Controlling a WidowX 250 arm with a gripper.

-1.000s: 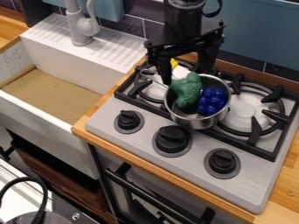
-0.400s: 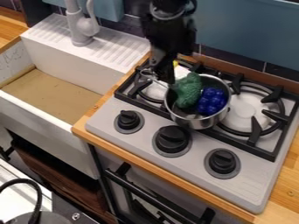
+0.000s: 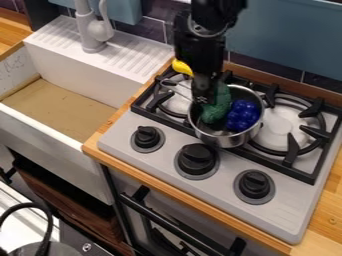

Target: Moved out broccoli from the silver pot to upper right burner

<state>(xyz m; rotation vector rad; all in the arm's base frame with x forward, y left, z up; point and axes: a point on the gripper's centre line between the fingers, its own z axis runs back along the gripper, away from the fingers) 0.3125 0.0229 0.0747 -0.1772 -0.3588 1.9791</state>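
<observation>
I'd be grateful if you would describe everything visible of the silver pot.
The pot is round, open and shiny, apparently metal, with a thin looped handle angling up and left in the picture. It stands upright on the black grate, near the stove's middle. Inside are green broccoli, on the left, and blue grapes, on the right. The end effector hangs over its left side; whether it touches the rim I cannot tell.

Broccoli [image 3: 215, 111] green; grapes [image 3: 243, 115] blue; pot [image 3: 230, 140] silver; knobs [image 3: 196, 159] black
</observation>
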